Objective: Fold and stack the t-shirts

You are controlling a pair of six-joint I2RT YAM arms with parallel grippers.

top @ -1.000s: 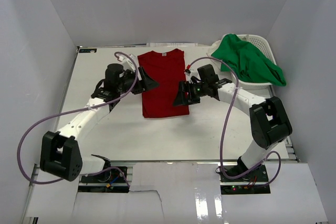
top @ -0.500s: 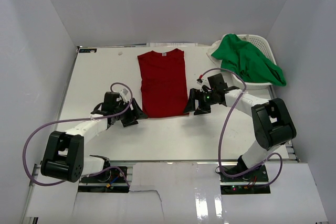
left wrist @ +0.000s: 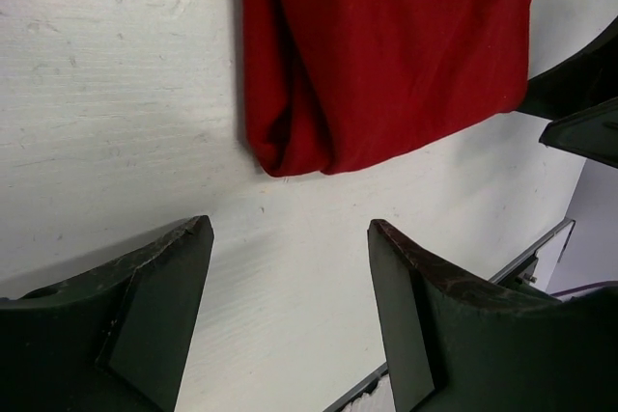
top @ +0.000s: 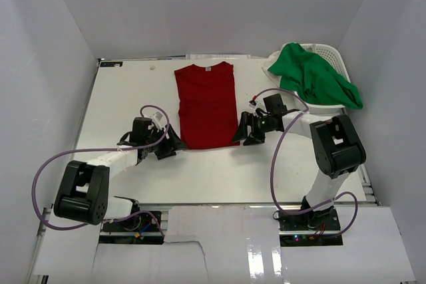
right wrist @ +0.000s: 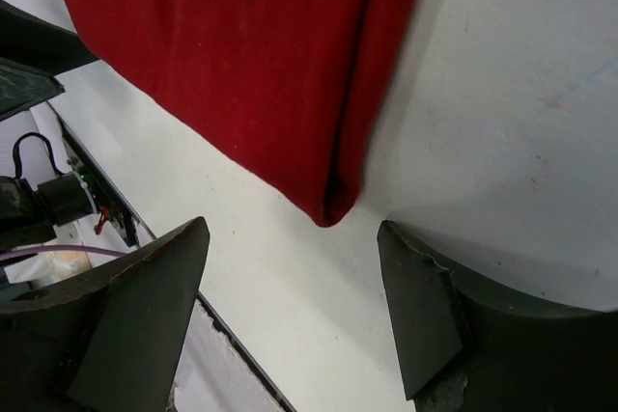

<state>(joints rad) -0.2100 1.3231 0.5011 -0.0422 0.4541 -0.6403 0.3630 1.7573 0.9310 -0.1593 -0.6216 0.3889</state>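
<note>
The deep red t-shirt (top: 206,103) lies flat on the table, folded lengthwise into a narrow strip with its collar at the far end. Its near left corner shows in the left wrist view (left wrist: 290,147), its near right corner in the right wrist view (right wrist: 333,200). My left gripper (top: 174,144) is open and low at the near left corner, just short of the cloth (left wrist: 290,229). My right gripper (top: 241,134) is open and low at the near right corner (right wrist: 294,229). The bright green t-shirt (top: 316,81) lies crumpled over the white basket (top: 331,51).
The basket stands at the far right corner of the white table (top: 126,98). White walls close in the left, back and right. The table's near edge (top: 219,204) runs just behind the arm bases.
Both grippers came back from the shirt's middle to its near corners and dropped low to the table. In the last half second they barely moved.
</note>
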